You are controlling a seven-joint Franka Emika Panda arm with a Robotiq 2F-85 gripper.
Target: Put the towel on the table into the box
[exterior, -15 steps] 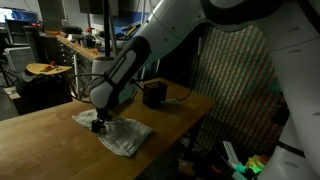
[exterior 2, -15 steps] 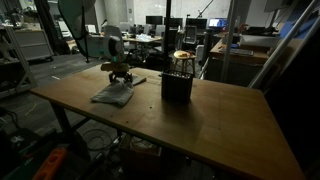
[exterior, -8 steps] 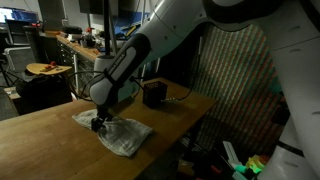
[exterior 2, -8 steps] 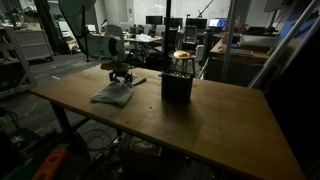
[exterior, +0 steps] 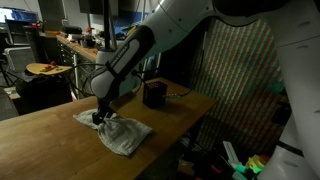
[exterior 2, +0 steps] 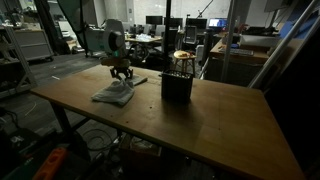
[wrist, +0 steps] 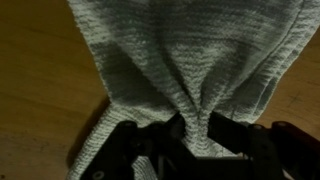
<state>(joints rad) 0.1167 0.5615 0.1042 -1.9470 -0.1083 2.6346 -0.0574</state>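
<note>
The towel (exterior: 122, 134) is a pale grey-green knitted cloth lying on the wooden table; it also shows in an exterior view (exterior 2: 113, 94) and fills the wrist view (wrist: 180, 60). My gripper (exterior: 99, 117) (exterior 2: 121, 73) is shut on a pinched fold of the towel (wrist: 192, 128) and lifts that edge a little, so the cloth bunches up between the fingers. The rest of the towel still rests on the table. The box (exterior 2: 177, 84) is a dark open container standing on the table some way from the towel; it shows in the other exterior view too (exterior: 153, 94).
The wooden table (exterior 2: 190, 125) has a near edge (exterior: 150, 155) close to the towel. An orange-topped object (exterior 2: 182, 56) sits in or behind the box. Cluttered lab benches and chairs (exterior: 45, 70) stand beyond the table.
My gripper has risen slightly with the pinched fold of the towel in it. The box has not moved.
</note>
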